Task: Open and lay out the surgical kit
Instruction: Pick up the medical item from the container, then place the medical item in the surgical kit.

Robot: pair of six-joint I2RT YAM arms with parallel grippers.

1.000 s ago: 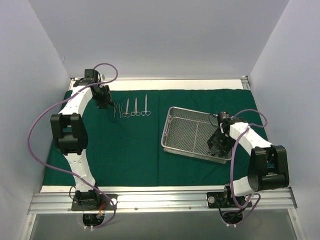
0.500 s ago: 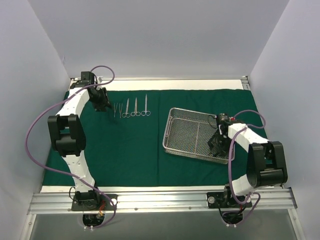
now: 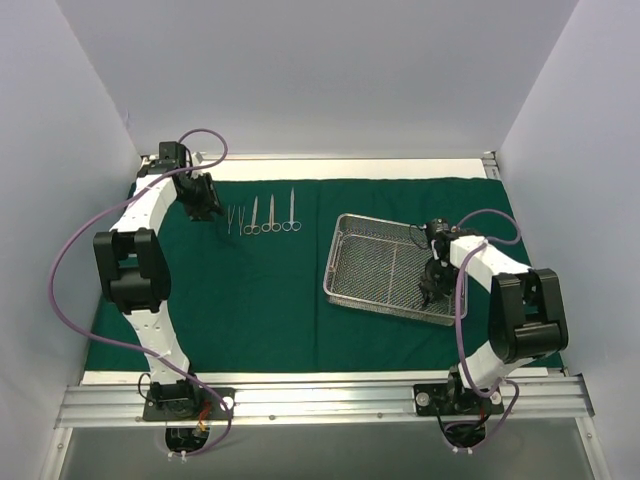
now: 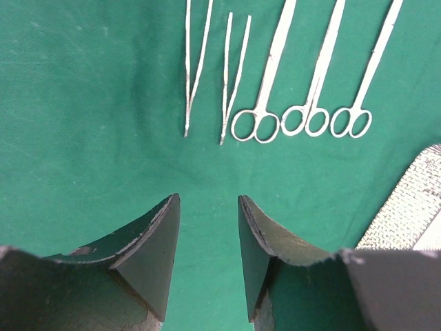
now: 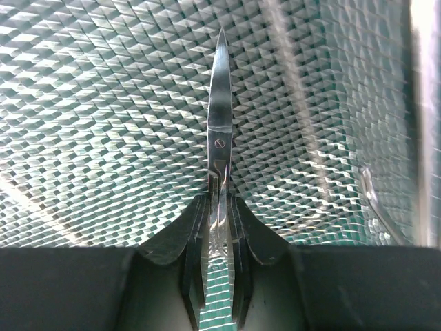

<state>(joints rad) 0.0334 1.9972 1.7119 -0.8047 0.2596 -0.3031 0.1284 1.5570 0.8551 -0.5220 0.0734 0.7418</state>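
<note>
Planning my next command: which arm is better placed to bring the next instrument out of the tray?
Right. The right gripper is shut on scissors inside the tray, ready to lift. The left gripper hangs open and empty over the green cloth beside the laid-out row, far from the tray.

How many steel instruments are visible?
6. Five lie in a row on the green drape: two tweezers, three ring-handled instruments. The sixth, scissors, is in the right gripper inside the mesh tray; others may be hidden.

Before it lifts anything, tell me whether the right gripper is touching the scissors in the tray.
Touching. The right wrist view shows the fingers of the right gripper pressed against both sides of the scissors, no gap.
</note>
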